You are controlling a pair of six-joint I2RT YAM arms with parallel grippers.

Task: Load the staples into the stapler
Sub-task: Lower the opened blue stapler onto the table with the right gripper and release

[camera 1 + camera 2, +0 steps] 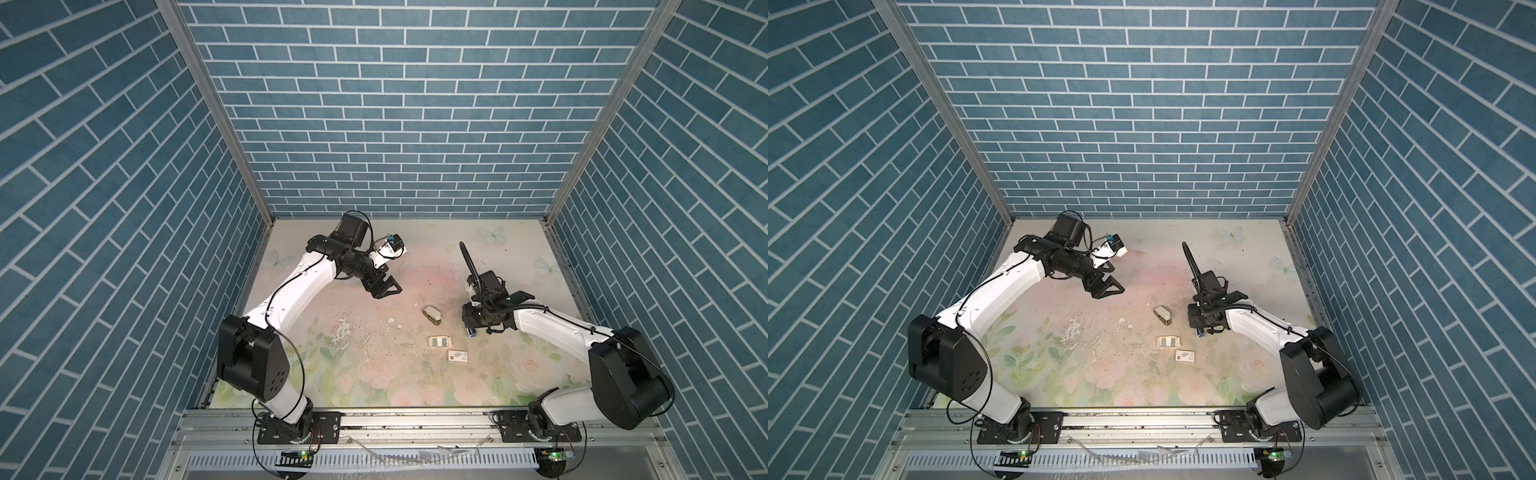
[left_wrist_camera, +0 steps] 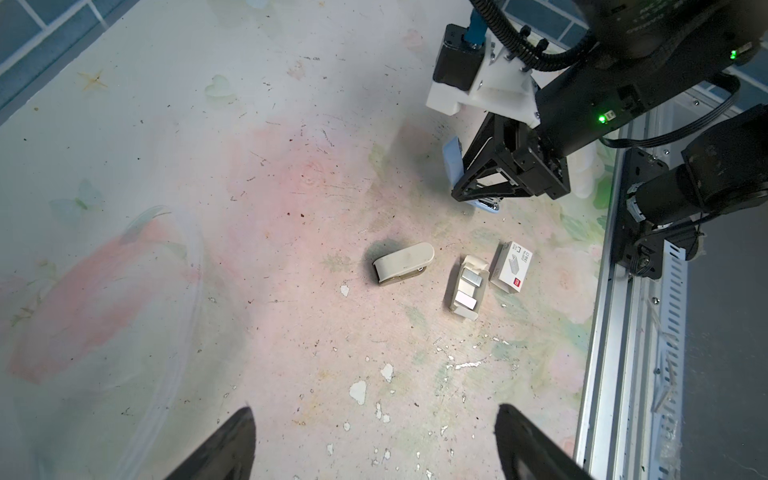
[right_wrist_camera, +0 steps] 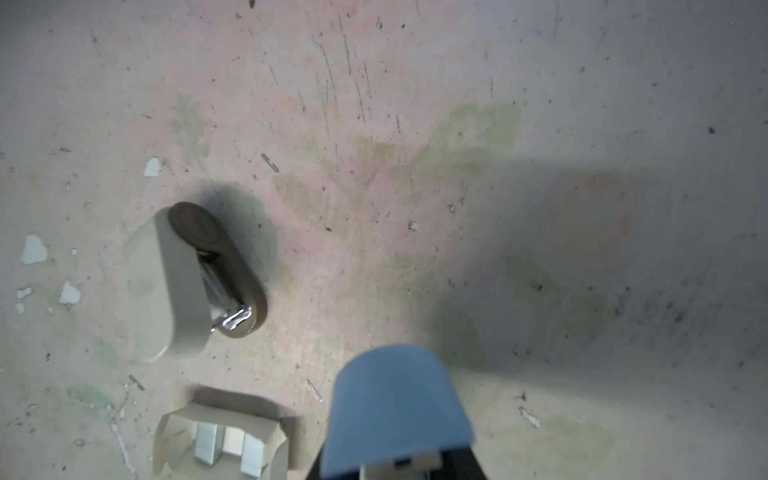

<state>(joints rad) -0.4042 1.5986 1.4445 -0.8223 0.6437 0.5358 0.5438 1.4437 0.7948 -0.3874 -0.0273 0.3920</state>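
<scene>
Look for the staples (image 2: 472,277) in a small cream tray (image 2: 454,297) on the table (image 1: 415,257), a bit right of the middle and nearer the edge by the arm bases. Count a few short grey strips there, side by side. Just past the tray, toward the far edge, find a beige stapler (image 1: 432,314), tipped on its side by the look of it. On the other side, toward the near right corner, spot a white staple box (image 1: 457,356). See the right gripper (image 1: 473,325) low over the table, between the tray and the right edge, squeezed onto a blue stapler (image 3: 399,415). No way to tell from here about that stapler's lid, up or down, or about any touch with the table. See the left gripper (image 1: 388,293) up in the air over the left half, nearer the far edge, spread wide, holding nothing, well apart from the tray. Think of each strip as light, thin, stiff and shiny, so likely slippery. Think of it as easy to break too, probably tiny bits stuck in a row, ready to snap under a bend or a hard squeeze. Best to pinch one strip by its two long sides, near the middle, from straight above. Squeeze softly, lift slowly, keep it flat. Watch out for the tray walls, close beside the strips, and for the light tray itself, likely to slide or come up with the strip.
</scene>
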